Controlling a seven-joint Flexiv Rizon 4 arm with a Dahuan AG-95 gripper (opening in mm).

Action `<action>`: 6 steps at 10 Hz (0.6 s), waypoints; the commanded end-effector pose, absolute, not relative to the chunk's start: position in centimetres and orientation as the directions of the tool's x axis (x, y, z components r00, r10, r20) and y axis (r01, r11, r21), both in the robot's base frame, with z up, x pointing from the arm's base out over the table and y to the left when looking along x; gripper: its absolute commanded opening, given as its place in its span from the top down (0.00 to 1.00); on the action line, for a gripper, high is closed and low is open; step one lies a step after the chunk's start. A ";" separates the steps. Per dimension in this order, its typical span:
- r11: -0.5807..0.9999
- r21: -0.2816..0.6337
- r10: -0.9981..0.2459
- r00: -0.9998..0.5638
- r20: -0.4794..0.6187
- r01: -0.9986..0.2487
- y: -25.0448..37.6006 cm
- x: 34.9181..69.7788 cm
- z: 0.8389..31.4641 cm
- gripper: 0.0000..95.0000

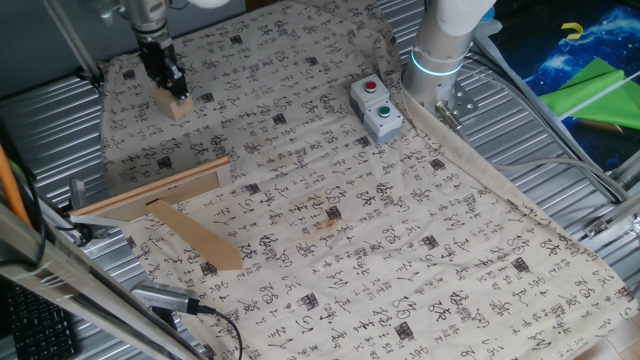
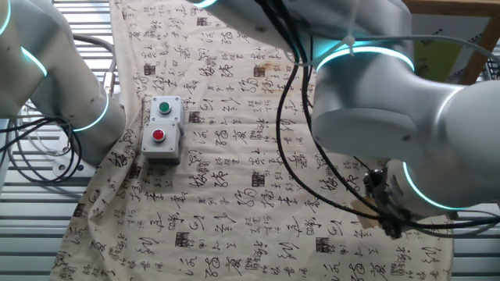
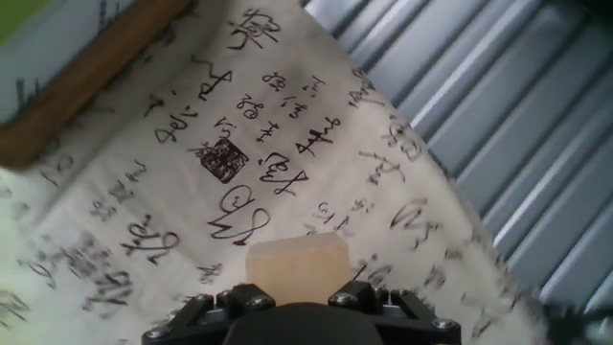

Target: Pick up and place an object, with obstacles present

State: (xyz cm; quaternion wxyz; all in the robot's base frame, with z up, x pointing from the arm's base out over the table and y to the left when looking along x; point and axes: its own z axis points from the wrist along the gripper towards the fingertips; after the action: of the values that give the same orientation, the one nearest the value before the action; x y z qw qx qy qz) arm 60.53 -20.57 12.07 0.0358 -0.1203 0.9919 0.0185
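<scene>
My gripper (image 1: 176,97) is at the far left corner of the patterned cloth (image 1: 330,200), shut on the small light-tan wooden block (image 1: 179,106). Whether the block touches the cloth or hangs above it, I cannot tell. In the hand view the block (image 3: 297,266) sits between the two dark jaws of the gripper (image 3: 297,292). In the other fixed view the gripper (image 2: 384,212) is low at the right, mostly hidden by the arm. The narrow pale batten (image 1: 150,192) and the wider tan plank (image 1: 203,240) lie on the cloth's left side, nearer the front than the gripper.
A grey box with a red and a green button (image 1: 377,108) stands near the arm's base (image 1: 440,50); it also shows in the other fixed view (image 2: 162,129). Ribbed metal table (image 1: 560,180) surrounds the cloth. A brown wooden edge (image 3: 86,86) crosses the hand view's top left.
</scene>
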 end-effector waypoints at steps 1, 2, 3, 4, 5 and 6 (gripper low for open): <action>0.982 -0.031 -0.187 -0.981 -0.054 -0.185 -20.6 60.3 12.1 1.00; 0.981 -0.035 -0.191 -0.980 -0.058 -0.189 -20.6 60.3 12.1 1.00; 0.981 -0.035 -0.195 -0.979 -0.062 -0.193 -20.6 60.3 12.1 1.00; 0.979 -0.039 -0.200 -0.978 -0.064 -0.198 -20.6 60.3 12.1 1.00; 0.973 -0.058 -0.227 -0.972 -0.059 -0.223 -20.6 60.3 12.1 1.00; 0.967 -0.054 -0.251 -0.966 -0.058 -0.248 -20.6 60.3 12.1 1.00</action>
State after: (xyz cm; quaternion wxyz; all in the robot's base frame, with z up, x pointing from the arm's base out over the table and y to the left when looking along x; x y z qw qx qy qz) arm 60.41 -20.68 11.99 0.0294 -0.0975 0.9942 -0.0338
